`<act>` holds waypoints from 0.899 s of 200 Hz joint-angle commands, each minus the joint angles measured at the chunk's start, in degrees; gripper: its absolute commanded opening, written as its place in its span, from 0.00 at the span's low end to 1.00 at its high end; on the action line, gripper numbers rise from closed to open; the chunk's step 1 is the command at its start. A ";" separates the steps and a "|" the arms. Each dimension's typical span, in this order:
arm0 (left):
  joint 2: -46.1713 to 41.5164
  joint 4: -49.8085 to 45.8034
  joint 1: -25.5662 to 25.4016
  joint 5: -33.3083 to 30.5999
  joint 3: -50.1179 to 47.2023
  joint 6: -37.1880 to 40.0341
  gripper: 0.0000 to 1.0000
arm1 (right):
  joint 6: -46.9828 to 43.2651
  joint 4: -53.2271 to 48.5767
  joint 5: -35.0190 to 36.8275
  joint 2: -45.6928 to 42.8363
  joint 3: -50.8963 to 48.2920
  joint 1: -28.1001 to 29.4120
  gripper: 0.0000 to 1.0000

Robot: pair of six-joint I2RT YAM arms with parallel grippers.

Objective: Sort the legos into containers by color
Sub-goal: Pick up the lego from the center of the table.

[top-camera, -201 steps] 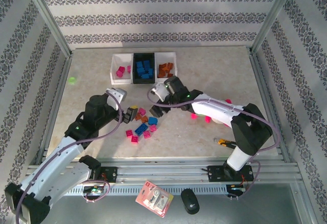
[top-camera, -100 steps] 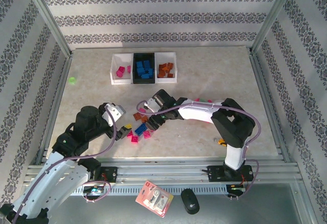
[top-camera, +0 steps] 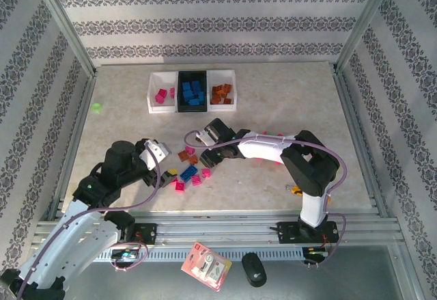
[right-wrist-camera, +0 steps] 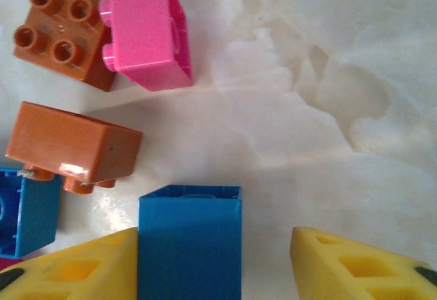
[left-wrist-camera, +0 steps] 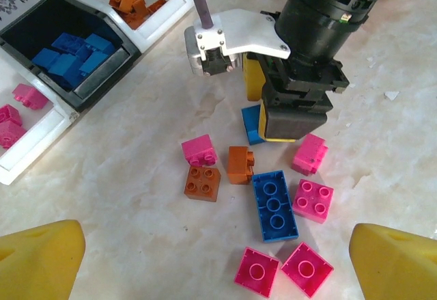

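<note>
Straddling a blue lego in the worktop pile, well apart from the far bins, with right fingers partly narrowed, one touching, one apart. Holding left fingers wide, empty, beside the pile. Could twist the lego out if pinched off-centre, or drag along the orange lego just beside.

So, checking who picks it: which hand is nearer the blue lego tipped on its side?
Right. The right hand straddles the blue lego; the left hand hangs back across the loose pile.
</note>
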 commanded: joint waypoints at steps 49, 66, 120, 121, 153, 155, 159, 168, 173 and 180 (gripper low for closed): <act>0.97 2.36 -0.28 1.22 -2.05 0.43 0.99 | 2.18 -0.26 2.07 0.20 1.60 -1.06 0.42; 0.99 2.54 -0.28 1.37 -2.28 0.16 0.99 | 2.92 0.41 1.83 -0.43 0.97 -1.61 0.40; 1.04 2.14 -0.27 0.69 -2.69 0.38 0.99 | 4.69 1.49 -0.43 -0.48 0.65 -3.35 0.34; 1.06 2.12 -0.26 0.72 -2.69 0.41 0.99 | 4.72 1.54 -0.41 -0.52 0.70 -3.32 0.34; 1.16 3.09 -0.29 0.60 -3.37 0.41 0.99 | 5.18 0.90 0.23 -2.60 1.49 -3.28 0.32; 1.23 3.14 -0.26 0.65 -3.39 0.36 0.99 | 5.22 0.83 0.33 -2.83 1.59 -3.28 0.32; 1.32 3.34 -0.30 0.62 -3.45 0.23 0.99 | 5.35 0.82 0.55 -3.24 1.75 -3.44 0.32; 1.65 3.63 -0.34 0.74 -3.45 -0.03 0.99 | 5.47 0.87 0.72 -4.17 2.13 -3.49 0.32; 1.81 3.77 -0.26 0.72 -3.40 -0.13 0.99 | 5.58 0.92 0.84 -4.69 2.37 -3.56 0.32; 2.17 3.98 -0.29 0.89 -3.33 -0.32 0.99 | 5.73 1.06 0.91 -5.31 2.71 -3.71 0.32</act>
